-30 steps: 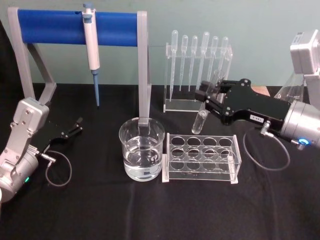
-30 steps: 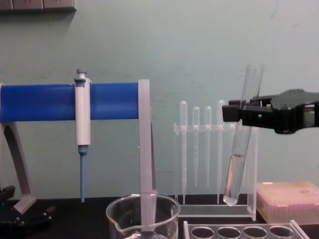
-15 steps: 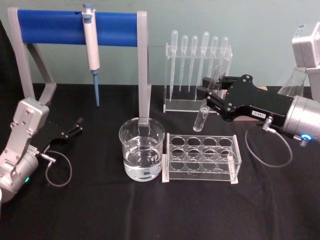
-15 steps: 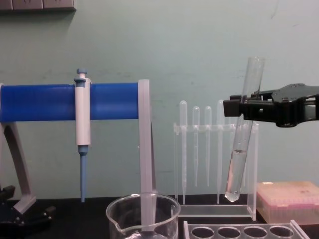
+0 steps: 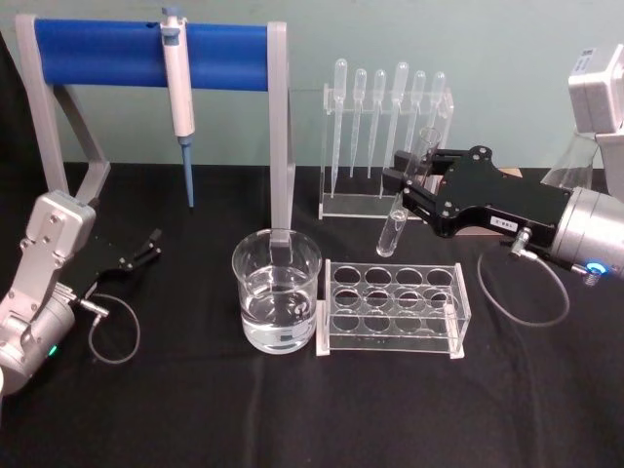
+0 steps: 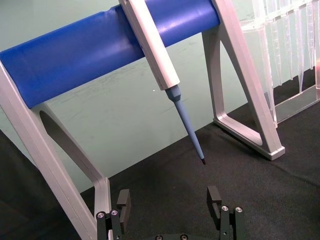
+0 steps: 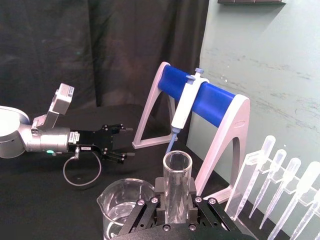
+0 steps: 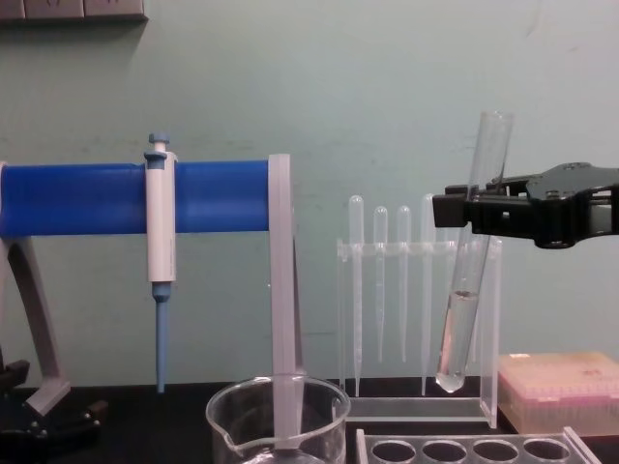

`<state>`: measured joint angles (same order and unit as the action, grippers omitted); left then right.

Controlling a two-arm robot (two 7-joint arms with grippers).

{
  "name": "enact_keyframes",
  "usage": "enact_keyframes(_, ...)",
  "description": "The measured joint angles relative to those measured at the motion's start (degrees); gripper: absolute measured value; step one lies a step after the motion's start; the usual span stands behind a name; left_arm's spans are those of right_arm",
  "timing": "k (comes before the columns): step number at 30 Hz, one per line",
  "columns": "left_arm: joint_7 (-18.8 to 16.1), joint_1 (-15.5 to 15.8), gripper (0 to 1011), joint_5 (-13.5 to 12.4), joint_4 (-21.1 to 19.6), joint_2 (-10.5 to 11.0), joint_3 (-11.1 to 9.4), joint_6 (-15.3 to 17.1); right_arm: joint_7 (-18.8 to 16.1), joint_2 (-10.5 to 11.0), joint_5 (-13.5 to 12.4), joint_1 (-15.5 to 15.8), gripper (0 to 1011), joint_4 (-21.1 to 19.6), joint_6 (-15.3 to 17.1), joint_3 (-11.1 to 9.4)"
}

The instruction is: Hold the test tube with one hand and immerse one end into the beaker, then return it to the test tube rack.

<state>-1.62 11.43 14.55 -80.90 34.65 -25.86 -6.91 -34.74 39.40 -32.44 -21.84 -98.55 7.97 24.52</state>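
Above black tablecloth (image 5: 195, 409), right hand (image 5: 402, 185) holds test tube (image 8: 461, 319) near-upright, mouth up.

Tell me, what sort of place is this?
Probably a laboratory bench: a pipettor hangs on a blue stand, plastic pipettes stand in a clear holder, and the right claw holds a test tube near a test tube rack and beaker. The left claw sits open at the left.

Clear test tube (image 5: 393, 232) clamped in the right hand (image 5: 408, 185).
Tilted, rim up, a little liquid at the rounded end; raised right of the half-full beaker (image 5: 241, 292).
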Motion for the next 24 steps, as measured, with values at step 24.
enact_keyframes(24,0.0,0.0,1000,0.0,0.0,0.0,0.0,0.0,0.0,-0.05,0.17,0.02,226,0.06,-0.13,0.0)
